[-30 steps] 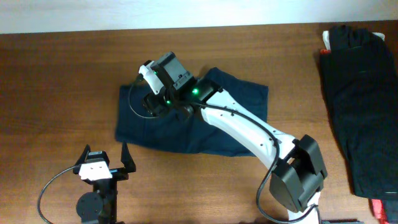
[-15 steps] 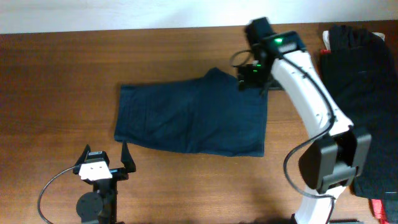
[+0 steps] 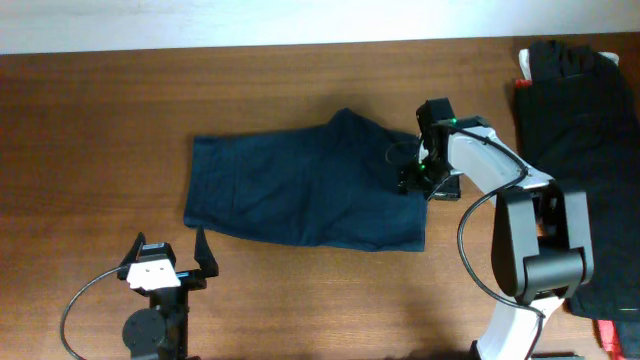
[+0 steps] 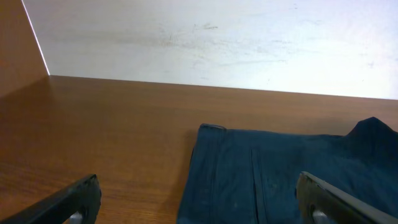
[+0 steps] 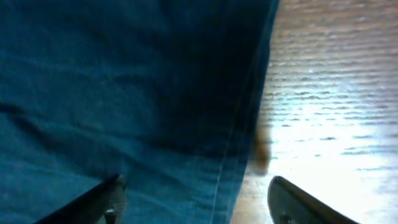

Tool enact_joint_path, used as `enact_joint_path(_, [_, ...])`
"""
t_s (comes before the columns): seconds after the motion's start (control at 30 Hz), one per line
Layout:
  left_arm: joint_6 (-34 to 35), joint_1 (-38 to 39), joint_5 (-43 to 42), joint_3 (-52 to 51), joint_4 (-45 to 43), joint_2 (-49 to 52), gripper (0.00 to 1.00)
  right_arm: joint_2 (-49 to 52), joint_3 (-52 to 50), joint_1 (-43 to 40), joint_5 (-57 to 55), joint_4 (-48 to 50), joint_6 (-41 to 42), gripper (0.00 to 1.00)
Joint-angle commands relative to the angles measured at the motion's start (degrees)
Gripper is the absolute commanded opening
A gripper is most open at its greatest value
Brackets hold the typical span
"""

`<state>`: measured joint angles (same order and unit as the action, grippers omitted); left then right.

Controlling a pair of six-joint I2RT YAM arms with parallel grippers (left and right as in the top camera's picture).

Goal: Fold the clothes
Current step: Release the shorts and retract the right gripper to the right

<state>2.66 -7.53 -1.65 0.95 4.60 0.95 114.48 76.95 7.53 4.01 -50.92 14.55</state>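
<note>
Right wrist view: right gripper (image 5: pixel 196 202) has its fingers spread wide over the right hem of the navy shorts (image 3: pixel 300 195). One finger is over fabric, the other over bare table (image 3: pixel 100 120). It's pinching nothing, and I can't tell if it touches the cloth. Overhead: the shorts lie flat mid-table, with a small peak along the far edge. Left gripper (image 3: pixel 168 250) is also spread, near the front edge, apart from the shorts. Black garment (image 3: pixel 575 150) lies along the table's right side.

Wooden table (image 3: pixel 90 120) bears navy shorts (image 3: pixel 300 195) and, seemingly, black clothes (image 3: pixel 575 150).
</note>
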Motion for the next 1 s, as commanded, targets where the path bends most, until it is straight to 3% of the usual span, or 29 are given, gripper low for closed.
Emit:
enact_joint_path(0.0, [0.3,0.0,0.0,-0.4,0.0,-0.3,0.99,-0.5,-1.8,-0.4,0.5,2.1,1.2,0.69])
enact_joint_path(0.07, [0.3,0.0,0.0,-0.4,0.0,-0.3,0.99,-0.5,-3.6,-0.4,0.3,4.5,2.3,0.61])
enact_joint_path(0.13, [0.3,0.0,0.0,-0.4,0.0,-0.3,0.99,-0.5,-4.7,-0.4,0.3,6.4,2.4,0.45])
enact_joint_path(0.2, [0.3,0.0,0.0,-0.4,0.0,-0.3,0.99,-0.5,-4.7,-0.5,0.2,8.2,2.4,0.21])
enact_joint_path(0.23, [0.3,0.0,0.0,-0.4,0.0,-0.3,0.99,-0.5,-4.7,-0.5,-0.2,10.0,2.4,0.04])
enact_joint_path(0.47, [0.3,0.0,0.0,-0.4,0.0,-0.3,0.99,-0.5,-4.6,-0.5,-8.5,15.4,2.4,0.05])
enact_joint_path(0.53, [0.3,0.0,0.0,-0.4,0.0,-0.3,0.99,-0.5,-3.8,-0.5,-10.3,15.9,1.4,0.08])
enact_joint_path(0.57, [0.3,0.0,0.0,-0.4,0.0,-0.3,0.99,-0.5,-2.7,-0.5,-10.1,14.6,0.2,0.31])
enact_joint_path(0.6, [0.3,0.0,0.0,-0.4,0.0,-0.3,0.99,-0.5,-1.5,-0.5,-10.1,13.1,0.2,0.68])
enact_joint_path(0.63, [0.3,0.0,0.0,-0.4,0.0,-0.3,0.99,-0.5,0.1,-0.5,-10.1,11.2,-0.6,0.97])
enact_joint_path(0.77, [0.3,0.0,0.0,-0.4,0.0,-0.3,0.99,-0.5,12.8,-0.5,-11.2,-0.6,-0.6,0.99])
enact_joint_path(0.97, [0.3,0.0,0.0,-0.4,0.0,-0.3,0.99,-0.5,28.7,-4.1,-26.1,-11.5,-0.6,0.99])
